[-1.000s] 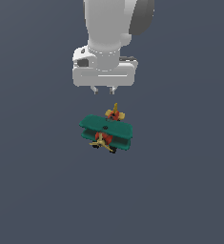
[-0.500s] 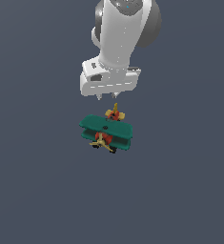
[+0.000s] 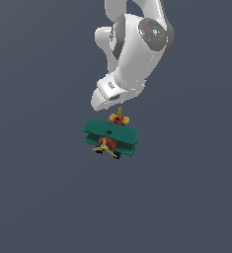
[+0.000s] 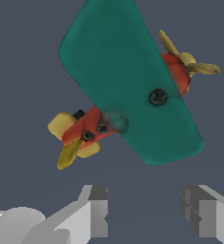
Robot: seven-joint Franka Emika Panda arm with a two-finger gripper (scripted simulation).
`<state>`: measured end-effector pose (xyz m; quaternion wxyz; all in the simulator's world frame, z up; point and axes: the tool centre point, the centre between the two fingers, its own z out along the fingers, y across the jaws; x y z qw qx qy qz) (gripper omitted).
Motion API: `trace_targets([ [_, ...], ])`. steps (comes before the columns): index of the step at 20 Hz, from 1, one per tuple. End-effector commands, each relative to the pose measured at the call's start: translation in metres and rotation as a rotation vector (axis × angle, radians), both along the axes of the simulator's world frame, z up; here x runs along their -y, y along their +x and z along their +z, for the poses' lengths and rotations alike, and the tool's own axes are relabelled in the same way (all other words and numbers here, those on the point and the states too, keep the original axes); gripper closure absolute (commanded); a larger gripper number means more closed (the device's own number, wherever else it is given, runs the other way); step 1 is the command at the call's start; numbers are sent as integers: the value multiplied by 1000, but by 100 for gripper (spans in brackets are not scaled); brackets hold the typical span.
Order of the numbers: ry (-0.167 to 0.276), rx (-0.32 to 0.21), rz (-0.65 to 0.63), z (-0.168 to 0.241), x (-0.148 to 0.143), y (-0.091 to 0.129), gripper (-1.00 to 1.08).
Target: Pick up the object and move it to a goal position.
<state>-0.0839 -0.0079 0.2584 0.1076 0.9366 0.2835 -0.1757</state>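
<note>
The object is a small toy biplane point(image 3: 110, 133) with teal-green wings, a red body, a yellow propeller and a yellow tail, resting on the flat grey surface. In the wrist view the biplane point(image 4: 127, 81) fills the middle, its upper wing facing the camera. My gripper point(image 4: 144, 214) shows as two grey fingers point(image 4: 98, 212) standing apart with nothing between them, a short way off the plane's tail. In the exterior view the white hand point(image 3: 107, 96) hangs tilted just above and behind the tail, and the fingertips are hidden there.
A plain dark grey floor point(image 3: 38, 197) lies all round the plane. No other objects show.
The arm has swung and tilted, and its hand has come down closer to the plane's tail. The plane has not moved.
</note>
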Motion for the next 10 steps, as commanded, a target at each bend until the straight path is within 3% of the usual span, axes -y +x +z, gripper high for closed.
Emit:
trace_targets([
  [1,-22,-46,64,-7,-2,-1,-20],
  [10,-94,-210,282,-27,-7,-4,-20],
])
